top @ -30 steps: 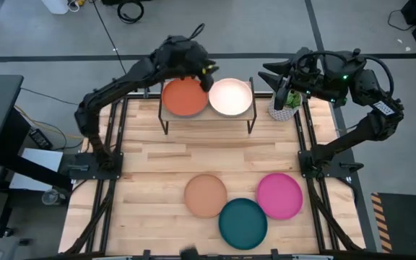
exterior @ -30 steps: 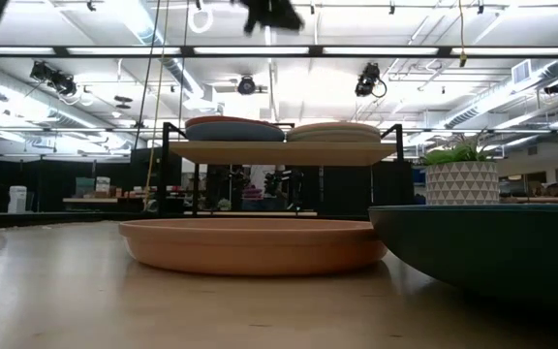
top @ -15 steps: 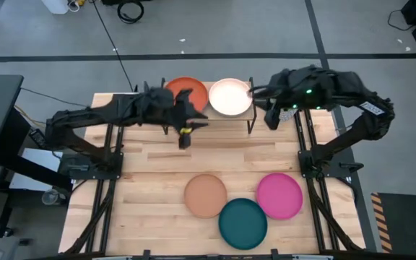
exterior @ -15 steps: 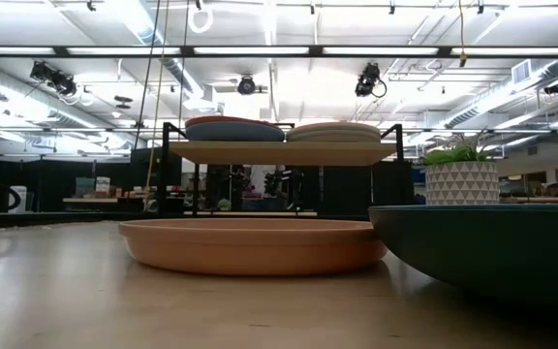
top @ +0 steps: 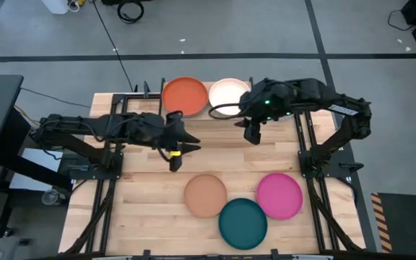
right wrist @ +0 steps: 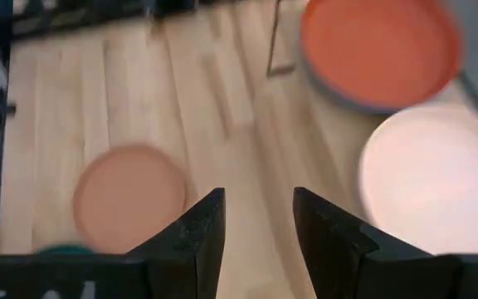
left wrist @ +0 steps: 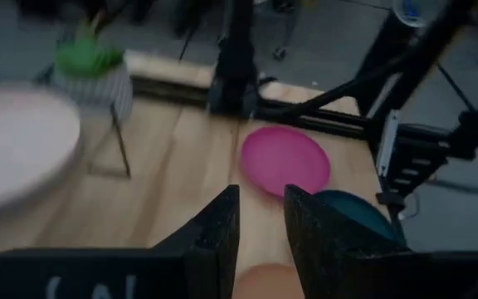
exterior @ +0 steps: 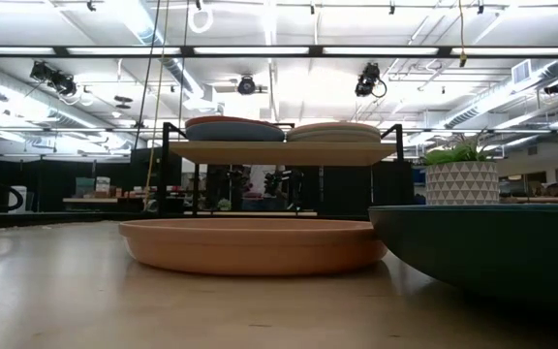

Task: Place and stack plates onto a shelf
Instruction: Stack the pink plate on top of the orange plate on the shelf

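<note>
The shelf (exterior: 279, 152) stands at the table's far middle. On it are two stacks: an orange-red plate (top: 185, 94) over a blue plate (exterior: 232, 132), and a pale peach plate (top: 228, 95) topping the other stack. A tan plate (top: 206, 195), a magenta plate (top: 279, 194) and a dark teal plate (top: 243, 222) lie flat on the near part of the table. My left gripper (top: 175, 157) is open over the table's middle, between shelf and tan plate (left wrist: 260, 281). My right gripper (top: 251, 135) is open just in front of the shelf's right end.
A potted plant in a white patterned pot (exterior: 461, 182) stands right of the shelf. Black frame rails run along the table's left and right sides (top: 310, 173). Bare wood (top: 215, 155) lies between the shelf and the three loose plates.
My left gripper has left the orange-red plate on the shelf and swung toward the near edge, coming down over the table's middle. My right gripper has moved from beside the plant toward the left and near, to in front of the shelf. The plates have stayed put.
</note>
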